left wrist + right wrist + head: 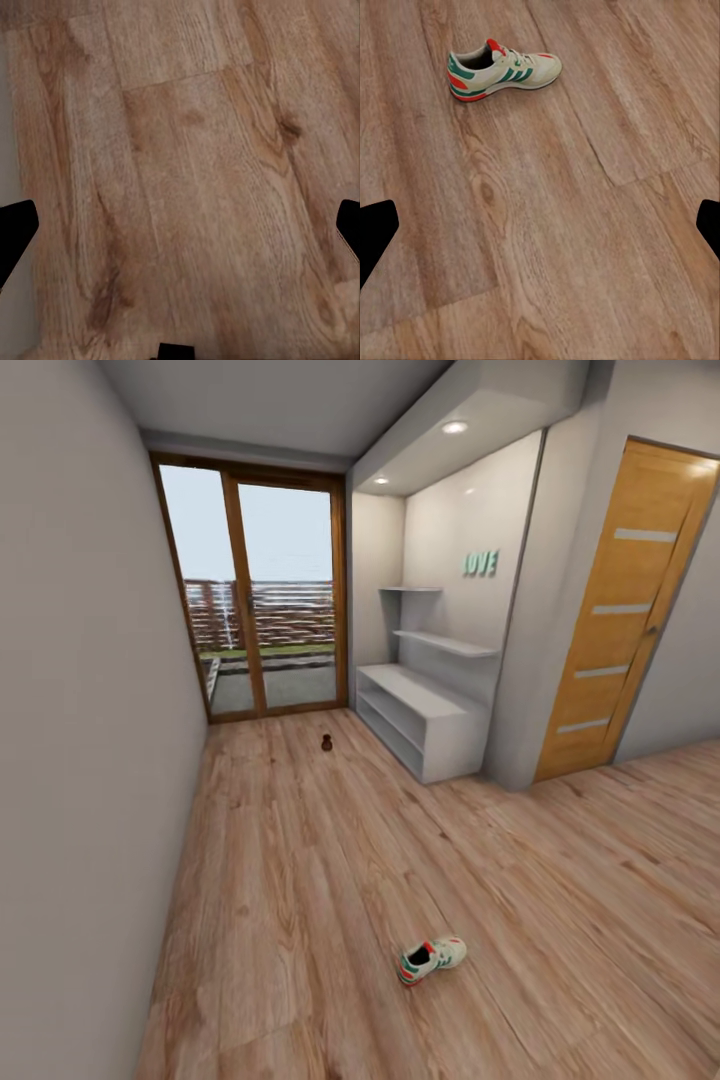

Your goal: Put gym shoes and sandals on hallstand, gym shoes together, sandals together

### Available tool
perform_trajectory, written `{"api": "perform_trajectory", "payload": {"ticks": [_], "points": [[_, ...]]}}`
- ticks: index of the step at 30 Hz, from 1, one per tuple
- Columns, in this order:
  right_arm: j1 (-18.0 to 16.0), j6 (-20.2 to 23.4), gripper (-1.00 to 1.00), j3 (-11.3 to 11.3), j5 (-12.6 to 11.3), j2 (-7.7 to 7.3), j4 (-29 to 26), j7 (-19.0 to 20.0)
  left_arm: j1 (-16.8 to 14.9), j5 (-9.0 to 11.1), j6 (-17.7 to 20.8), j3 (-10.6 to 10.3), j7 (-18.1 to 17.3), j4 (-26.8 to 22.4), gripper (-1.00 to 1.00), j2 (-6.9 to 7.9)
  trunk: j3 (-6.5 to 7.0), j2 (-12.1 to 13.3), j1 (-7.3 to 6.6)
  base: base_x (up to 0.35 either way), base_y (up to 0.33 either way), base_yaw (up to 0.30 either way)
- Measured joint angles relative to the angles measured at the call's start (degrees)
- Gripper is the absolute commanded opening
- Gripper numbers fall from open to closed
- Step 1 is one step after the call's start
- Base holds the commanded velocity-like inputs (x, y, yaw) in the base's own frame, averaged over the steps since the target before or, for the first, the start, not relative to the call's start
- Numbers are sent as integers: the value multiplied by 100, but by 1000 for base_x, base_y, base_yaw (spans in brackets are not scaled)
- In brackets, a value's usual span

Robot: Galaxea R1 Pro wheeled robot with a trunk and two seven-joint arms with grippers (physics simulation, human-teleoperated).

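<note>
Wood-plank corridor floor [300,880] runs ahead of you to the glass balcony door [262,600].

- One gym shoe [432,958] lies on its sole on the planks close in front of you, well apart from the hallstand [425,715], which stands in the alcove further along on the right, under the green LOVE letters [481,563].
- Small dark object [326,742] on the floor near the balcony door, just off the stand's far end; too small to say whether it is a sandal.
- Hallstand shelves look bare, so by my reading nothing has been placed yet.
- Right wrist view gives you the shoe [502,71] in detail: green stripes, red-orange heel, laces up. The head view gives only its position.
- Left wrist view looks at bare planks and a strip of pale wall.
- Left gripper [180,225] and right gripper [540,225]: both spread wide, dark tips at the frame edges, nothing between them. That suits an approach, since no grasp has begun.
</note>
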Motion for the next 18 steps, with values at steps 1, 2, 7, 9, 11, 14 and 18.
{"api": "perform_trajectory", "payload": {"ticks": [1,2,7,9,11,14,18], "points": [[0,0,100,0,-1,0,-1,0,0,0,0,0,0,0,100,0,0,0,0,336,0,0],[0,0,100,0,-1,0,-1,-1,0,0,0,0,0,0,100,0,0,0,0,336,0,0],[0,0,100,-7,-3,0,-1,-7,0,0,0,1,0,0,100,0,0,0,0,336,0,0],[0,0,100,-8,-3,0,0,-7,0,0,0,1,0,0,100,0,0,0,0,337,2,0],[0,0,100,-8,-3,0,-1,-7,0,0,0,1,0,0,100,0,0,0,0,337,20,0],[0,0,100,-8,-3,0,-2,-7,0,0,0,1,0,0,100,0,0,0,0,337,46,0],[0,0,100,-8,-3,0,3,-7,0,0,0,1,0,0,100,0,0,0,0,337,68,0]]}}
